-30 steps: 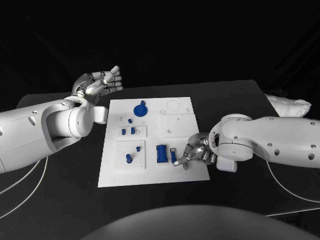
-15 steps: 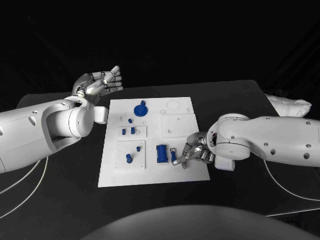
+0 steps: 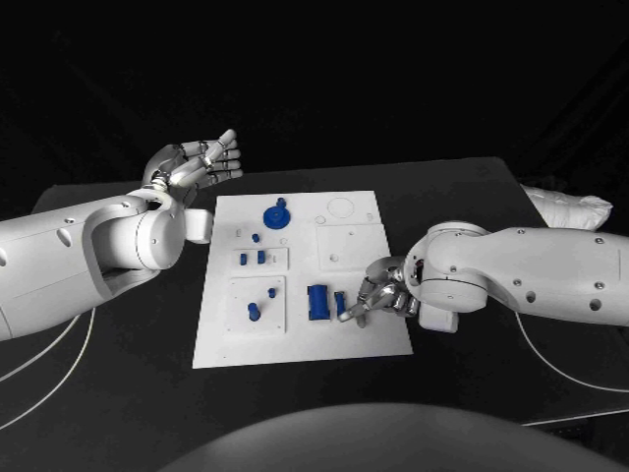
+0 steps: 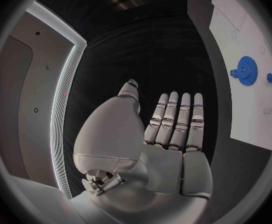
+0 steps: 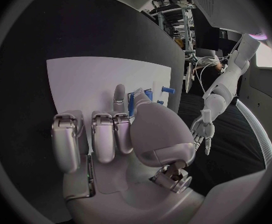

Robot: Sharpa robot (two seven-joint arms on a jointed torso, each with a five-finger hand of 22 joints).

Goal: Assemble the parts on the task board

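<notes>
The white task board (image 3: 298,339) lies mid-table. On it are a blue gear (image 3: 276,214), small blue pegs (image 3: 253,258), a blue piece (image 3: 253,311) and an upright blue block (image 3: 316,301). My right hand (image 3: 377,298) is low over the board's near right part, just right of the block, and holds nothing; a small blue part (image 3: 340,301) lies near its thumb; the right wrist view shows that part (image 5: 131,103) beside the thumb on the board (image 5: 80,84). My left hand (image 3: 198,162) is raised beyond the board's far left corner, fingers straight and apart, empty (image 4: 167,134). The gear (image 4: 246,77) appears beside it.
A white bundle (image 3: 570,208) lies at the table's right edge. My left forearm (image 3: 74,256) runs along the board's left side. Bare black table (image 3: 456,187) surrounds the board. The board's far right part (image 3: 346,221) carries only empty sockets.
My right hand has shifted slightly left, toward the blue block. The left hand has not moved.
</notes>
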